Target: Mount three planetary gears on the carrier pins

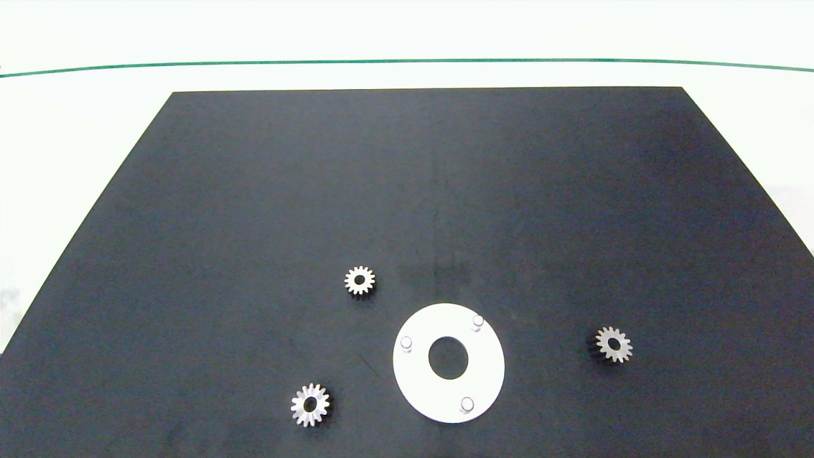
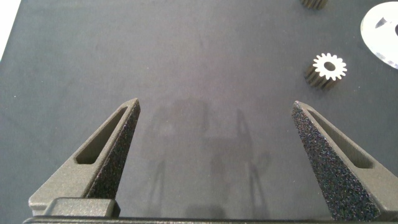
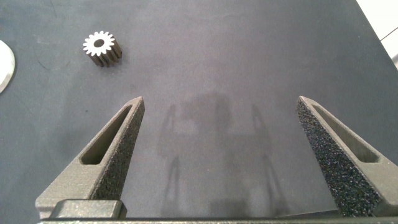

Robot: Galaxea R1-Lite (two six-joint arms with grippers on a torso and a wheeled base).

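The white ring-shaped disc (image 1: 448, 394) lies flat on the black mat, and its three carrier pins (image 1: 406, 343) (image 1: 477, 322) (image 1: 467, 404) stand bare. Three planetary gears lie loose on the mat around it. One gear (image 1: 360, 280) is behind the disc to the left, one (image 1: 310, 404) is at the front left, and one (image 1: 613, 344) is to the right. Neither arm shows in the head view. My left gripper (image 2: 215, 102) is open over bare mat, with a gear (image 2: 328, 67) and the disc's edge (image 2: 380, 34) beyond it. My right gripper (image 3: 221, 99) is open too, with a gear (image 3: 101, 48) ahead.
The black mat (image 1: 254, 191) covers most of a white table, and a green line (image 1: 407, 62) runs across the far side. A white strip of table shows past the mat's edge in both wrist views.
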